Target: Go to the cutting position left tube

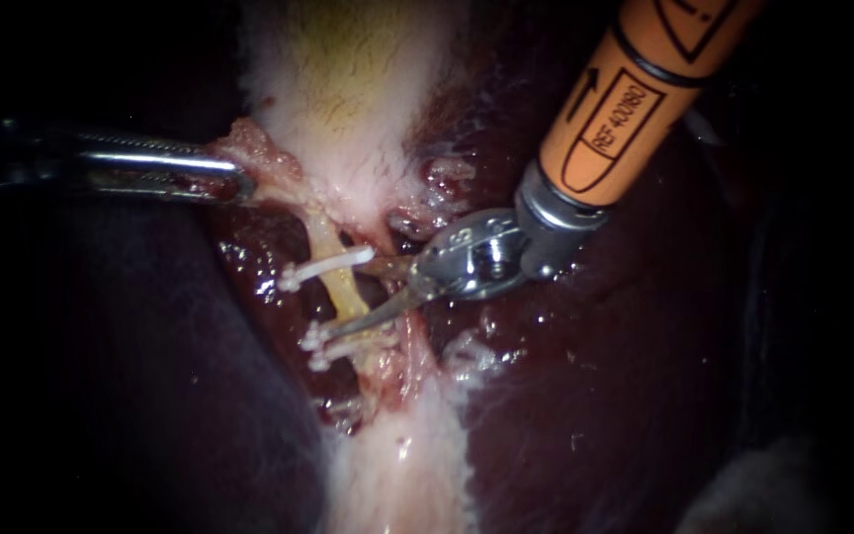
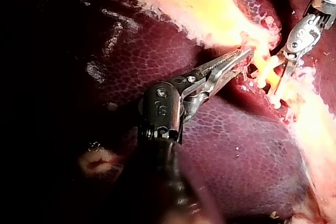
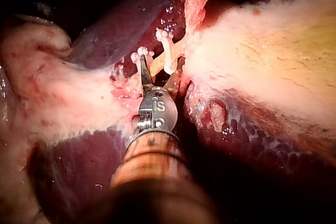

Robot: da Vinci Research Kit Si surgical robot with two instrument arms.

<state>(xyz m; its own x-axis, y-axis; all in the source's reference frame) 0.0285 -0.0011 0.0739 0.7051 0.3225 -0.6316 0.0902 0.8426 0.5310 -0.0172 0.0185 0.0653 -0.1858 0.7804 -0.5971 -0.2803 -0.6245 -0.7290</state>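
Nearest to the lens is the orange shaft of my right instrument (image 1: 358, 297), which enters from the upper right. Its tool is open: the two jaws stand in a narrow V and grip nothing. The left tube (image 1: 340, 290), yellowish, lies directly at this tool. Its long axis runs from the flap of pink tissue (image 1: 254, 148) downward in the endoscope view, and the tool meets it almost crosswise, from the tube's right side. One clip (image 1: 326, 268) sits on the upper part of the tube and a pair of clips (image 1: 326, 343) lower down. One jaw crosses the tube in the bare stretch between them, close to the pair. In the right wrist view the tube stands between the open jaws, near their tips. My left instrument (image 1: 234, 183) is on the far side, its tool closed on the pink flap; I judge it holds the tube stretched. The right instrument is therefore the nearer one, and it seems to need only a short advance along its own shaft, until the bare stretch sits deeper between the jaws.
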